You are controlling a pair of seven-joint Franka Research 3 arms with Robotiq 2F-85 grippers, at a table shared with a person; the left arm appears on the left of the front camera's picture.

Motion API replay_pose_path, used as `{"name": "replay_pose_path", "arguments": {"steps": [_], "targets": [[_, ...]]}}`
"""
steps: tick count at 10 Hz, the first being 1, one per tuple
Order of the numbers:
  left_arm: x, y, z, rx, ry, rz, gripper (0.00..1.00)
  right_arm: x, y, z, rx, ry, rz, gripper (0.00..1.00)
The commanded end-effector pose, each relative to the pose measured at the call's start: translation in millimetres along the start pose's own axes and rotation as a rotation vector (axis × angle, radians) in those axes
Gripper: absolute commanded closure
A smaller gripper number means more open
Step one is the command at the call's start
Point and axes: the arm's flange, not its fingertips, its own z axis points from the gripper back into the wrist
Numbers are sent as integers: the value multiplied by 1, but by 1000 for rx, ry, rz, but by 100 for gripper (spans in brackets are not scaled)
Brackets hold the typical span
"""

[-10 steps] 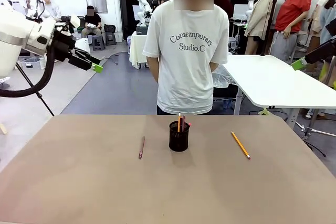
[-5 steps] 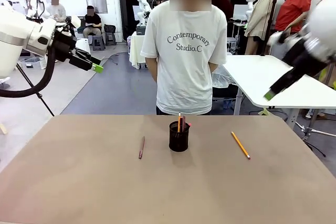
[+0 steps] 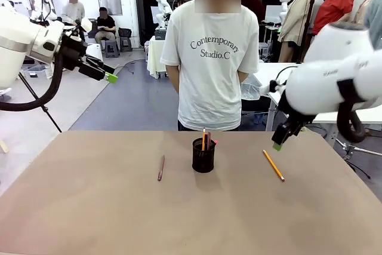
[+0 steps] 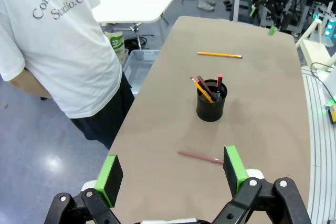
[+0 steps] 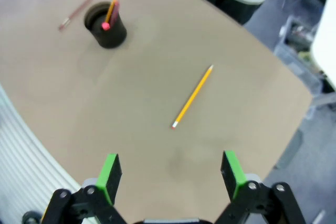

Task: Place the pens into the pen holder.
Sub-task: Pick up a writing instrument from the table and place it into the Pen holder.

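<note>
The black mesh pen holder [image 3: 203, 156] [image 4: 211, 103] [image 5: 107, 27] stands mid-table, with an orange pencil and a red-and-black pen with a pink end sticking out of it. To its left a slim dark-red pen [image 3: 160, 168] [image 4: 200, 157] [image 5: 75, 13] lies flat on the table. A yellow-orange pencil [image 3: 273, 165] [image 4: 219, 54] [image 5: 191, 98] lies to the holder's right. My right gripper [image 3: 277, 145] [image 5: 170, 171] hangs open well above the table, to the right of that pencil. High at the left, off the table, my left gripper [image 3: 107, 76] [image 4: 172, 169] is open and holds nothing.
A person in a white T-shirt [image 3: 210, 58] stands at the far edge of the brown table [image 3: 89, 207], hands behind the back. A white table [image 3: 310, 91] stands behind at the right. Bare tabletop lies all around the holder.
My right arm has swung in from the far right and come down toward the table, ending to the right of the yellow-orange pencil. The left arm, pens and holder have not moved.
</note>
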Motion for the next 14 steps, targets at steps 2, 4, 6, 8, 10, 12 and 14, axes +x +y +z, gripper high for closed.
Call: {"name": "replay_pose_path", "arguments": {"steps": [2, 4, 6, 8, 10, 12, 14], "targets": [[0, -1, 1, 9, 2, -7, 0, 12, 1, -53, -87, 6, -178, 0], [0, -1, 1, 9, 2, -7, 0, 17, -11, -77, -45, 19, -291, 0], [0, -1, 1, 9, 2, -7, 0, 5, -5, -71, -22, 27, -226, 0], [0, -1, 1, 9, 2, -7, 0, 5, -5, -71, -22, 27, -226, 0], [0, -1, 1, 9, 2, -7, 0, 5, -5, -71, -22, 27, -226, 0], [0, -1, 1, 9, 2, -7, 0, 31, -15, -97, -29, 98, -344, 0], [0, -1, 1, 9, 2, -7, 0, 61, -29, -135, -58, 230, -521, 0]]}}
